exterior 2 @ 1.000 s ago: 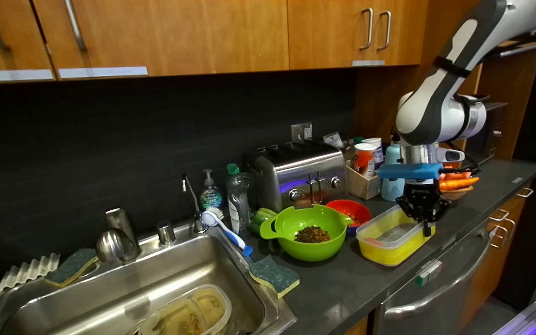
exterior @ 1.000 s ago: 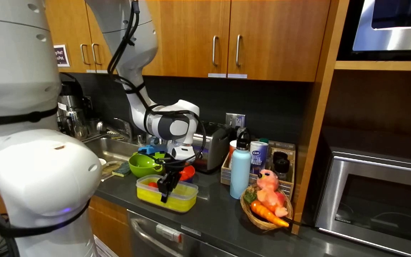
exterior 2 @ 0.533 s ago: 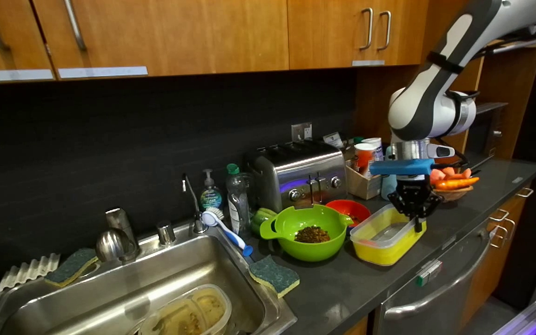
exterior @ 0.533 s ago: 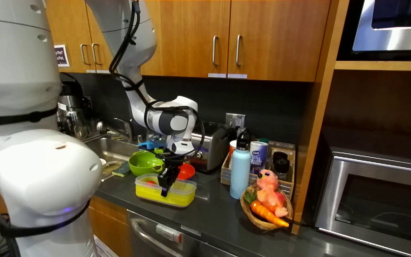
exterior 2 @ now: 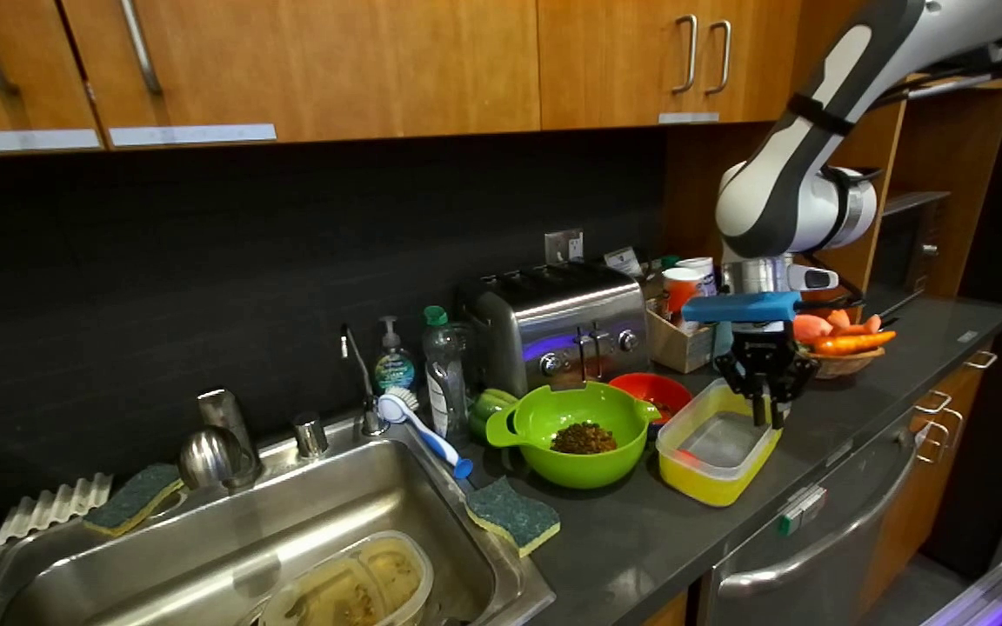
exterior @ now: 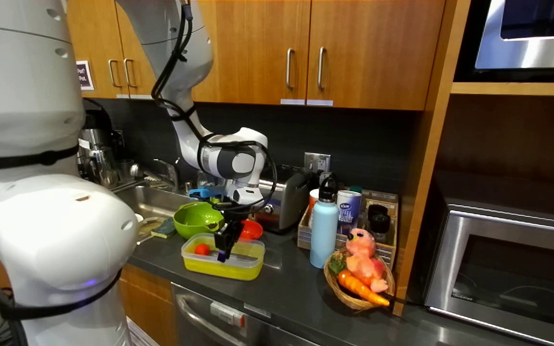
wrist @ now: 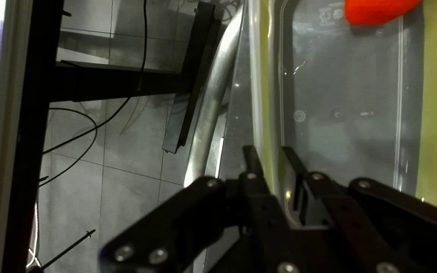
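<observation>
Wrist view: we see the gripper [wrist: 269,148] astride the tub [wrist: 264,76], its fingers [wrist: 252,161] narrowly parted, one on each side of the long wall nearest the edge of the counter [exterior: 296,293]. We make out gaps rather than a pinch; whether either finger brushes the wall, we cannot tell.
Tub: in both exterior views we find it upright on the counter, near the green bowl [exterior 2: 588,469].
Long axis: open mouth up, length roughly along the counter's edge but askew; the end toward the green bowl comes closer to that edge.
Red item [exterior: 202,249]: inside the tub, at the end toward the green bowl.
Red bowl [exterior: 251,229]: just beside the green bowl.
Pellets [exterior 2: 584,437]: brown, heaped inside the green bowl.
Wall risk: if a finger catches while rising, we judge the tub could tip and roll the red item.
Edge risk: a pull away from the red bowl could bring the skewed end over the edge.
Green bowl risk: a shove that way could knock it and spill pellets.
</observation>
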### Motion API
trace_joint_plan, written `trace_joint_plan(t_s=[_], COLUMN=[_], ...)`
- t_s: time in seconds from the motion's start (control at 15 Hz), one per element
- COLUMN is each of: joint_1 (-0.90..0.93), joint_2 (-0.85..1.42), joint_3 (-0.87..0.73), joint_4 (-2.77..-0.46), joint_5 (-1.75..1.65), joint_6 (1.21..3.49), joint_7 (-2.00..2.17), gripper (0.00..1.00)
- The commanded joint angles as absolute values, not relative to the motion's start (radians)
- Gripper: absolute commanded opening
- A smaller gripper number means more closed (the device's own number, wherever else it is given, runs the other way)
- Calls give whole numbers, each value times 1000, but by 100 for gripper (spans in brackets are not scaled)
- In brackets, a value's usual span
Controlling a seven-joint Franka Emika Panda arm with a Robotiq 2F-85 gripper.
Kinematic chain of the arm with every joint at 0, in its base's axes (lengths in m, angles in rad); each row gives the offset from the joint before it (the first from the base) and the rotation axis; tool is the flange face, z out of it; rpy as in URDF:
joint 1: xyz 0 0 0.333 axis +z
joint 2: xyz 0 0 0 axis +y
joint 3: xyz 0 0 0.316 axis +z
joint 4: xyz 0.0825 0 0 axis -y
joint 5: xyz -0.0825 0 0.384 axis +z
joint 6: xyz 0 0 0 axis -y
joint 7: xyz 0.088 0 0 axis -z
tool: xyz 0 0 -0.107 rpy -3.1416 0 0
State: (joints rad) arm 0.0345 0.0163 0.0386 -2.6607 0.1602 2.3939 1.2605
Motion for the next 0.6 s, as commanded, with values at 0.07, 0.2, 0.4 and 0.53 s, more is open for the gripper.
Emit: trace_joint_plan(t_s=[0.07, 0.2, 0.4, 0.53], joint_1=[34, 33, 40, 50], joint_2=[15, 4, -24, -40], joint_3=[35, 34, 41, 51], joint_4=[-2637, -2634, -2627, -2621], joint_5=[195, 201, 229, 240], joint_6=[2370, 2366, 2349, 2333], joint_7=[1244, 1238, 1213, 1200], gripper=[60, 73, 94, 100])
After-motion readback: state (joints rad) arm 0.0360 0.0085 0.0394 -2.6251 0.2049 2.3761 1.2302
